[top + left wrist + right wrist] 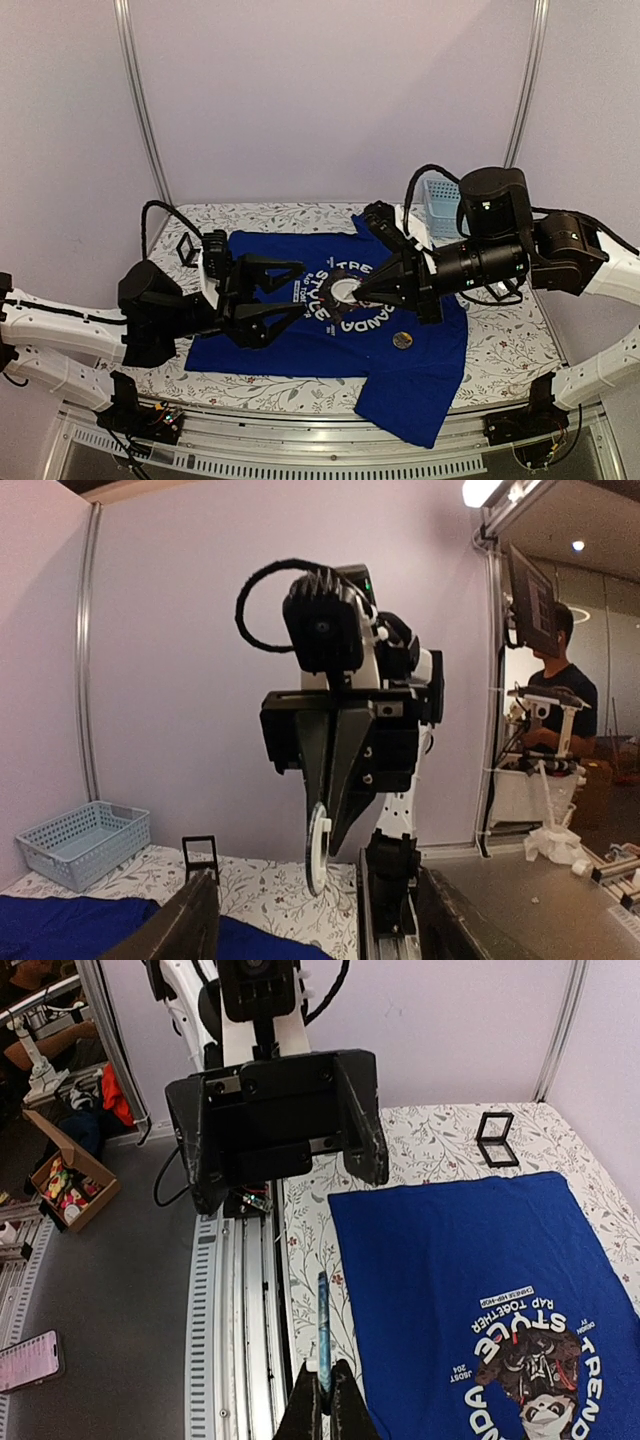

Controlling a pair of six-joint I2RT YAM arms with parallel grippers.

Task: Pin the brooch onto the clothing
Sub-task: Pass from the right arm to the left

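Observation:
The clothing (420, 385) is a royal-blue T-shirt lying flat on the table, its round panda print (535, 1385) ringed by white lettering. My right gripper (358, 293) hovers over that print and is shut on the brooch (343, 290), a round disc with a white back. In the right wrist view the brooch (323, 1330) stands edge-on out of the shut fingertips (312, 1415). In the left wrist view the same disc (318, 848) hangs from the right arm's fingers. My left gripper (298, 290) faces it from the left, open and empty, just short of the disc.
A second small round badge (402, 340) lies on the shirt's lower chest. A pale blue basket (440, 205) stands at the back right. A small black frame stand (186, 248) sits at the back left. The table's near rail (235, 1340) runs beside the shirt.

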